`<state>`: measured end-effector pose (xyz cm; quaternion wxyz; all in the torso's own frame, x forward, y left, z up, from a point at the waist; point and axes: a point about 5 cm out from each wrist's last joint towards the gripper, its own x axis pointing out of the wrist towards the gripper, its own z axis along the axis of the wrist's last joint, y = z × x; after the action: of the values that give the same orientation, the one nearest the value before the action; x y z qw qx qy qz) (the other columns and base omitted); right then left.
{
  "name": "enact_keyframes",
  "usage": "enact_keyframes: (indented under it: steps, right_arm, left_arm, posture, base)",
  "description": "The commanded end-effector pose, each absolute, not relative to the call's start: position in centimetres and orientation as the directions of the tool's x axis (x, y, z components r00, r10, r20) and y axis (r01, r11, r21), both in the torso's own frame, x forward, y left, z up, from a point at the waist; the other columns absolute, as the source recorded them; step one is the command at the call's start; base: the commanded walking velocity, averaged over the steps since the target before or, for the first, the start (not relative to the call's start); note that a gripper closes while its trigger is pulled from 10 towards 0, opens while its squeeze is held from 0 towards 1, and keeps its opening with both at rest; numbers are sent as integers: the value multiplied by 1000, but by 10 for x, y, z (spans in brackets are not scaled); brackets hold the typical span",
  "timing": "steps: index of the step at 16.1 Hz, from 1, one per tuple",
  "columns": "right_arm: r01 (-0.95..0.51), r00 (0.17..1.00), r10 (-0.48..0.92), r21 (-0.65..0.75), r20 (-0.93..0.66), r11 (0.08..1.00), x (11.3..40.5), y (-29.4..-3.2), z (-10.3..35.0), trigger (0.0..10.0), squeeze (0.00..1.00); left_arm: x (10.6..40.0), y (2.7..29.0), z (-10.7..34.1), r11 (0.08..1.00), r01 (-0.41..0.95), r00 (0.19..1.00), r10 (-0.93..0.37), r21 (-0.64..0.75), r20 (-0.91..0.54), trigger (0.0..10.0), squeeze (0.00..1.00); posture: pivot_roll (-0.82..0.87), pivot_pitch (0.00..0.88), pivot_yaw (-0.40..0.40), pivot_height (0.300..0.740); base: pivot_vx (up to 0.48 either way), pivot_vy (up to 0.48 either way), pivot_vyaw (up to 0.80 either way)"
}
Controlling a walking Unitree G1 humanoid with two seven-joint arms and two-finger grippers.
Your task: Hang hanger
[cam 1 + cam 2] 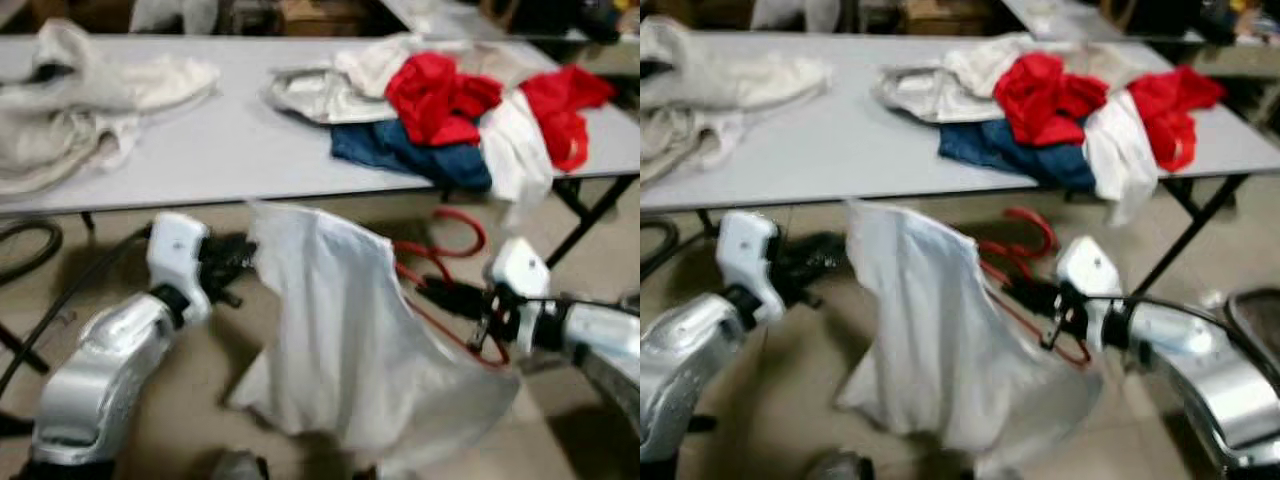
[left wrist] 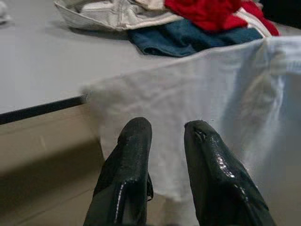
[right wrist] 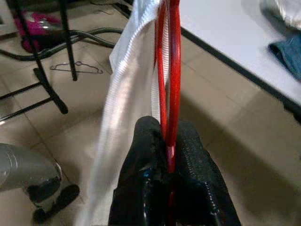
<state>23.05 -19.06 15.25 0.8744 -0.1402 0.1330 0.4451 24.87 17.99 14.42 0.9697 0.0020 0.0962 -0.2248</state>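
Right claw (image 3: 169, 141) is clamped on the red hanger (image 3: 168, 70) below the desk (image 1: 240, 150) edge, left claw (image 1: 235, 262) open by the white garment (image 1: 340, 340), not gripping it.

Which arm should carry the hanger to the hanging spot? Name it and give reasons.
Right. The right gripper is clamped on the red hanger, which sits inside the white garment. The left gripper is open and holds no cloth.

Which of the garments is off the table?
The white shirt, held up by the right gripper on the red hanger; every other garment lies on the grey table.
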Motion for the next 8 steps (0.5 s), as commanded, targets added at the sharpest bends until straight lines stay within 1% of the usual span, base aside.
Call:
enact_keyframes:
  steps: [1,2,3,4,5,6,7,8]
  right_arm:
    - [-801,589,727,-141,-353,581,235,-202,156,10000,0]
    - [-811,578,743,-141,-337,568,238,-206,159,10000,0]
    - [-822,565,755,-144,-332,551,239,-207,161,10000,0]
    - [-843,534,779,-141,-329,519,240,-210,166,10000,0]
    - [-869,492,804,-136,-334,475,239,-213,170,10000,0]
    - [-876,481,811,-150,-334,458,238,-213,172,10000,0]
    - [-897,442,828,-173,-346,407,237,-217,177,10000,0]
    - [-907,420,833,-193,-360,374,236,-220,180,10000,0]
  left_arm:
    - [251,174,154,887,460,877,-462,-47,-131,10000,0]
    - [253,179,167,886,460,884,-464,-62,-64,10000,0]
    - [255,182,174,882,465,883,-469,-81,-35,10000,0]
    - [255,184,186,844,527,848,-529,-95,5,10000,1000]
    - [252,180,191,774,631,774,-633,-47,-18,10000,1000]
    - [252,179,191,750,661,749,-661,-25,-38,10000,1000]
    - [252,178,191,694,720,693,-715,33,-89,10000,1000]
    - [254,180,191,663,745,667,-735,77,-125,10000,1000]
  posture:
    - [-46,0,-56,740]
    - [-43,0,-56,740]
    - [-44,0,-55,740]
    - [-41,0,-54,740]
    - [-41,0,-54,740]
    - [-41,0,-48,740]
    - [-41,0,-48,740]
    - [-46,0,-36,740]
  base:
    - [0,0,0]
    - [0,0,0]
    - [0,0,0]
    - [0,0,0]
    - [0,0,0]
    - [0,0,0]
    - [0,0,0]
    - [0,0,0]
